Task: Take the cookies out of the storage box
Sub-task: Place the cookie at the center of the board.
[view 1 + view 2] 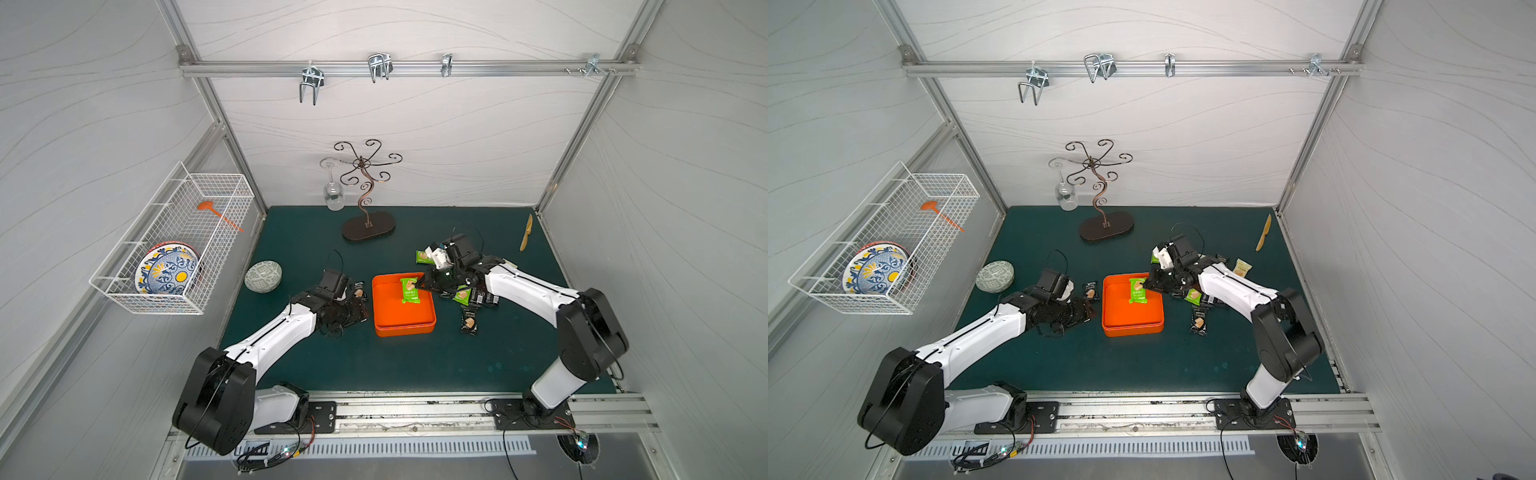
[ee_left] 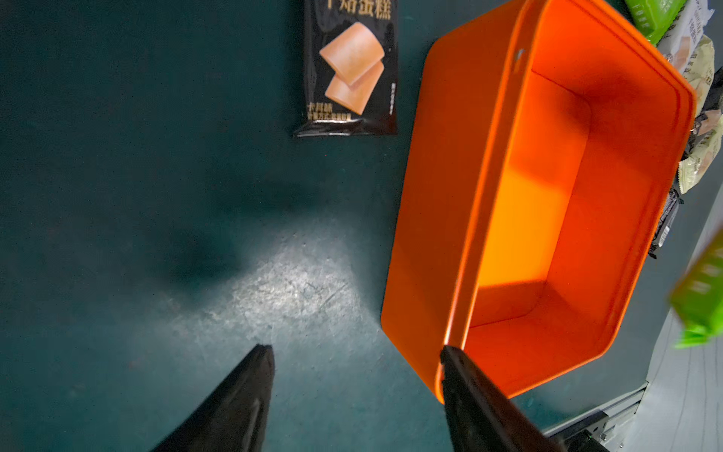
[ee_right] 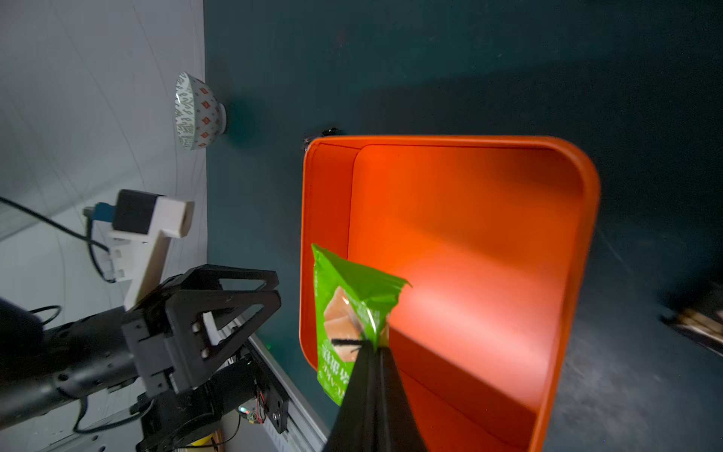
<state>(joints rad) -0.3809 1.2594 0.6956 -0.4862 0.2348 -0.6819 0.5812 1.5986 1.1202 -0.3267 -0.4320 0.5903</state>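
The right tool [image 3: 375, 348] is pressed together on the edge of one green packet [image 3: 348, 309], which hangs in the air over the storage box [image 3: 587, 235]; in both top views the packet [image 1: 409, 291] sits above the box's far half. The box's orange floor shows bare in both wrist views.

The left tool [image 2: 358, 352] is spread and holds nothing. It is low over the desk [image 1: 374, 365], just beside the box's left wall [image 2: 430, 195]. One fingertip [image 2: 454, 364] overlaps the rim at a rounded corner; whether it touches cannot be told.

Left of the box a black packet [image 2: 350, 66] lies flat, near the wall but apart from it. Close against the right wall, under the right arm, lies a cluster of cookies [image 1: 469, 297], with another black packet [image 1: 468, 322] a little nearer the front. A green packet [image 1: 423, 256] lies behind the right wrist and a pale yellow one [image 1: 1241, 267] further right.

Bare desk runs from the box's near wall [image 1: 405, 330] to the front rail. A patterned bowl [image 1: 263, 276] stands well to the left, a glass stand [image 1: 368, 226] at the back and a wooden knife [image 1: 526, 232] by the right back edge
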